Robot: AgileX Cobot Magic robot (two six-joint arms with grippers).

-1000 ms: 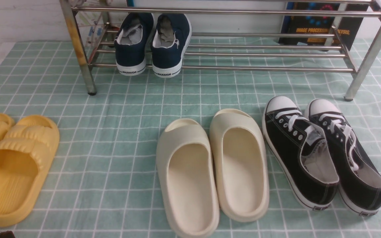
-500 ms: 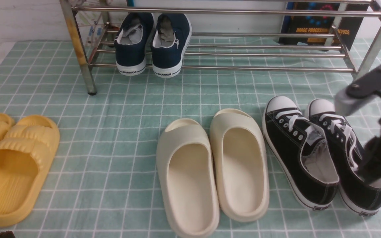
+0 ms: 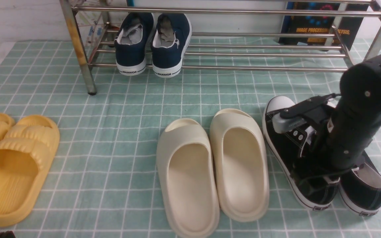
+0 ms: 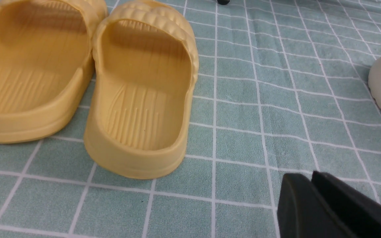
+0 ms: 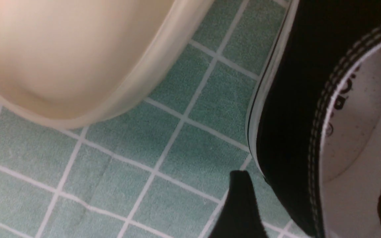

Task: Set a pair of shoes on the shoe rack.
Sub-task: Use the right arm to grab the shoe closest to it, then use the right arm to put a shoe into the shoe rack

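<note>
My right fingers, spread wide, straddle the collar of one black canvas white-toed sneaker, ready to pinch it; it lies short of the shiny steel-tube rack. Left fingers closed, empty.

- The right arm is showing a rounded, matte black wrist housing.
- Small silver screws are dotting the housing.
- A grey camera box on a black bracket is sitting beside the housing.
- A thin black cable is looping below the housing.
- The right gripper is showing tapered black fingertips; the left gripper is showing flat black ones.
</note>
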